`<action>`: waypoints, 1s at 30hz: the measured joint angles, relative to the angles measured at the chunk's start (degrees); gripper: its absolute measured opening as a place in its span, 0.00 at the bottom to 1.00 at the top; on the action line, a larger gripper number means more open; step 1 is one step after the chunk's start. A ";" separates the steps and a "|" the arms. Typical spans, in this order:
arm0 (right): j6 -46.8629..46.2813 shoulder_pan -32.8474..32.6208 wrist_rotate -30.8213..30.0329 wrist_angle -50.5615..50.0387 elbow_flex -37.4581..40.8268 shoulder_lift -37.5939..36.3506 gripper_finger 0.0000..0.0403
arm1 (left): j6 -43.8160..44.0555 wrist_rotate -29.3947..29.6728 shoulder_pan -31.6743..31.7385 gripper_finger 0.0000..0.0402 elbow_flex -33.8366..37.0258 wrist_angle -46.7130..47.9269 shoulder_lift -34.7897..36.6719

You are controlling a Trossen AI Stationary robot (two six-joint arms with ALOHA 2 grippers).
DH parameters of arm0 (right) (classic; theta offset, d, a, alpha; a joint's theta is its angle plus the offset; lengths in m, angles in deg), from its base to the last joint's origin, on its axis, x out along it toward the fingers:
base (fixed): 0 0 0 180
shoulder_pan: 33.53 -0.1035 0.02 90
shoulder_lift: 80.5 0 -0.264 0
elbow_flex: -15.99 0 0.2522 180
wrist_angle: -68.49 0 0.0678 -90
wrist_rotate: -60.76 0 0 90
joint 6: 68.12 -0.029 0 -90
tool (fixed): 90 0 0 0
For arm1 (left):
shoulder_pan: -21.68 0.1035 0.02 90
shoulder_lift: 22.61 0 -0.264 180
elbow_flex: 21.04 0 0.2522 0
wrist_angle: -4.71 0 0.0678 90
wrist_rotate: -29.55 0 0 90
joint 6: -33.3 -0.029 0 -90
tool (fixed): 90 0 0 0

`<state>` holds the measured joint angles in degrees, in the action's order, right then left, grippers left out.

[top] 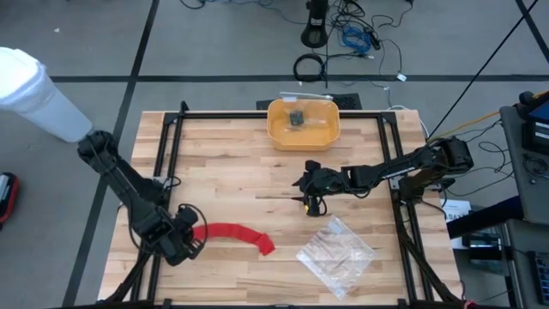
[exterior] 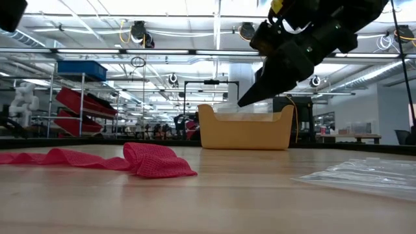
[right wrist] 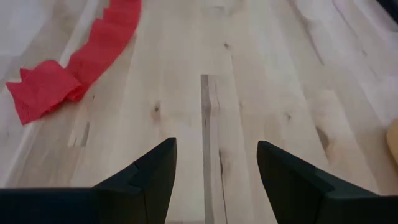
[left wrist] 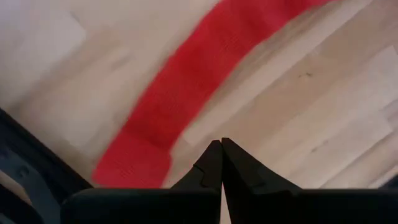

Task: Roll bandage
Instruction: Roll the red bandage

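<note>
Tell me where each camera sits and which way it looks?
High view: above the table, looking straight down; shows both arms, the left gripper at the bandage, and the right gripper.
Low view: at table-top height, looking across to the yellow bin; one dark arm hangs in from above.
Left wrist view: on the left arm, looking down at the tabletop past its shut fingers.
Right wrist view: on the right arm, looking past its open fingers at bare wood.
All four views share the red bandage.

bandage front-left | bag front-right | bin rear-centre
</note>
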<state>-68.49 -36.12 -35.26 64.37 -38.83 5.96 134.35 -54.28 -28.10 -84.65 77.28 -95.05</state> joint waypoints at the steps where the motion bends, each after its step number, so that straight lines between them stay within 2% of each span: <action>1: 0.03 0.00 0.00 0.42 0.00 0.00 0.52 | 1.35 -0.57 -0.58 0.01 0.00 -0.42 -0.12; 8: 4.35 0.00 0.07 4.32 0.00 0.00 0.52 | 11.41 -5.19 -3.79 0.01 0.00 -3.50 -0.22; 13: 7.32 0.00 0.09 9.79 -0.02 0.00 0.52 | 14.28 -5.24 -5.20 0.01 0.00 -9.52 -0.24; 17: 5.90 0.10 0.11 10.20 -0.02 0.00 0.52 | 16.53 -3.54 -5.86 0.01 0.00 -14.24 -0.70; 22: 1.35 0.31 0.13 6.90 -0.04 1.27 0.52 | 16.45 -1.42 -5.88 0.01 -0.02 -19.09 -3.07; 26: -2.48 -0.22 0.11 5.40 -0.04 3.84 0.52 | 12.68 -0.04 -5.75 0.01 -0.02 -24.49 -5.95; 30: -6.74 -0.75 0.17 7.45 -0.02 8.57 0.52 | 4.06 8.47 -5.79 0.01 -2.90 -28.61 -9.57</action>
<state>-75.23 -36.87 -35.09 71.83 -38.85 14.52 138.41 -45.81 -33.89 -87.55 48.67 -104.61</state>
